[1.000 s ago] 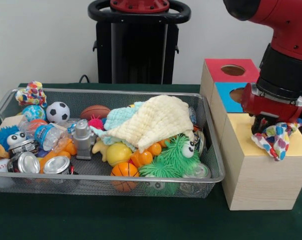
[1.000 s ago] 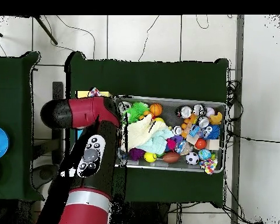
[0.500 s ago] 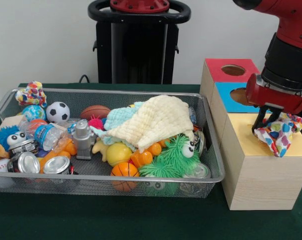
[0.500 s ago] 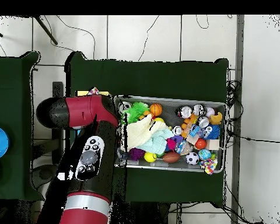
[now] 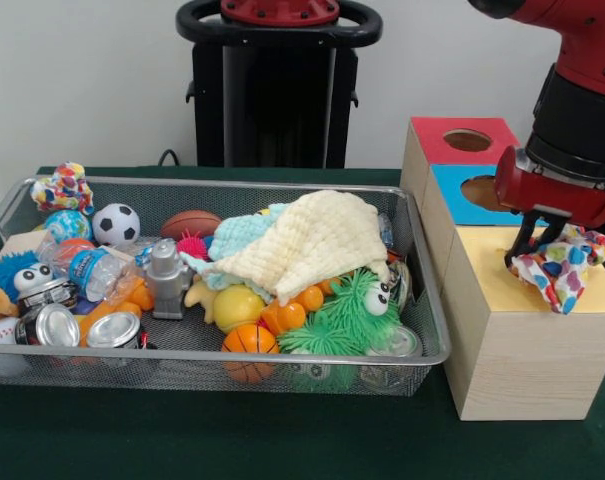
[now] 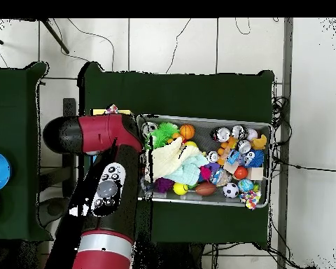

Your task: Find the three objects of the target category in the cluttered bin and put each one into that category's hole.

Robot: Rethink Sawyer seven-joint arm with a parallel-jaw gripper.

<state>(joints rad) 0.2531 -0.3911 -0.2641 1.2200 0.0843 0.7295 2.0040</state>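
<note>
My gripper [image 5: 540, 243] hangs over the yellow top of the pale wooden box [image 5: 487, 282] at the right. It is shut on a white cloth with coloured spots [image 5: 559, 268], which droops onto the box top. The cloth and gripper hide the box's hole. In the overhead view the arm covers the gripper, and only a bit of the spotted cloth [image 6: 113, 109] shows by the box. A second spotted cloth [image 5: 64, 187] lies in the far left corner of the wire mesh bin [image 5: 282, 357]; it also shows in the overhead view [image 6: 251, 202]. No third one shows.
A blue-topped box [image 5: 450, 197] and a red-topped box [image 5: 437, 135] stand behind the yellow one. A pale-yellow waffle cloth [image 5: 317, 240] and a mint cloth [image 5: 237, 235] cover the bin's middle, among balls, cans and green fuzzy toys [image 5: 347, 315].
My gripper has moved a little right and up over the yellow box top, carrying the spotted cloth with it. It has hardly moved in the last half second. The bin's contents are unchanged.
</note>
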